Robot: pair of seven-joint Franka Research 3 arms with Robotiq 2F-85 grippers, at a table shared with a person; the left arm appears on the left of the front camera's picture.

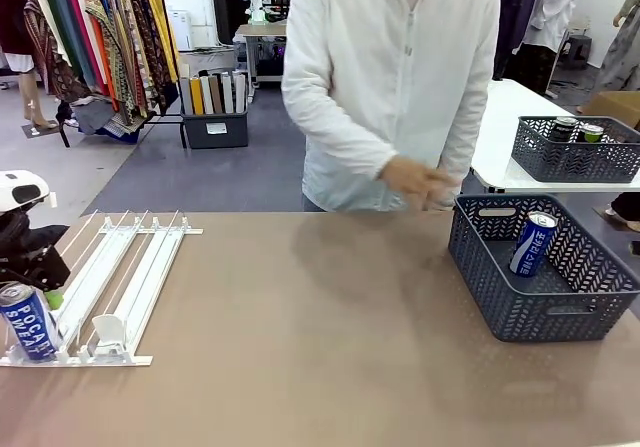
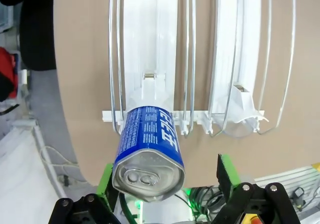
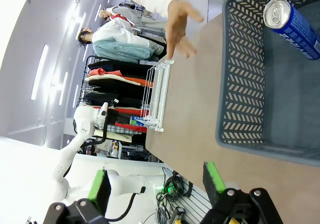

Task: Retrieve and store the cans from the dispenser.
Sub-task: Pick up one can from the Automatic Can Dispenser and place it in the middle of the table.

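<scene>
On the brown bench (image 1: 320, 317), a blue Pocari Sweat can (image 2: 150, 149) stands at the dispenser (image 1: 120, 277) near end, inside the left claw (image 2: 166, 178), which is spread wide. An off-centre squeeze could topple it. The right claw (image 3: 155, 180) gapes empty.

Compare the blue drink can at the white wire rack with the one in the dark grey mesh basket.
Place: the rack can sits at the rack's near end; the basket can leans in the basket. Grip: the open left gripper flanks the rack can; nothing flanks the basket can. Both: blue, silver-topped.
</scene>
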